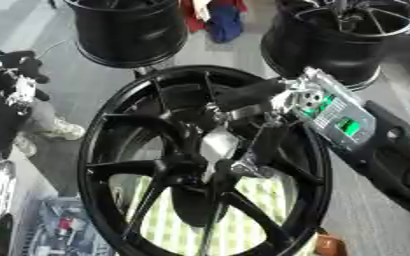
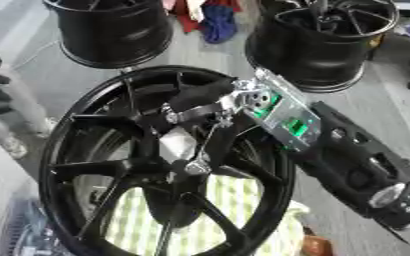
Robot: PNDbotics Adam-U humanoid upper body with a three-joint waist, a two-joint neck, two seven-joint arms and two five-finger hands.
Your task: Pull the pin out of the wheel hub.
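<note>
A large black spoked wheel (image 1: 112,150) stands tilted in the middle of both views. At its hub (image 1: 210,170) a silver pin (image 1: 218,145) sticks up. My right hand (image 1: 263,131) comes in from the right, a green circuit board showing at its wrist. Its fingers curl down over the hub and close round the silver pin, with the thumb (image 1: 243,94) lying above. My left hand (image 1: 14,82) hangs raised at the left edge, well off the wheel. Its fingers stand partly open.
Two more black wheel rims stand behind, one at the back left (image 1: 130,30) and one at the back right (image 2: 318,45). Red and blue cloth (image 1: 222,20) lies between them. A box of small parts (image 1: 64,230) sits at the lower left.
</note>
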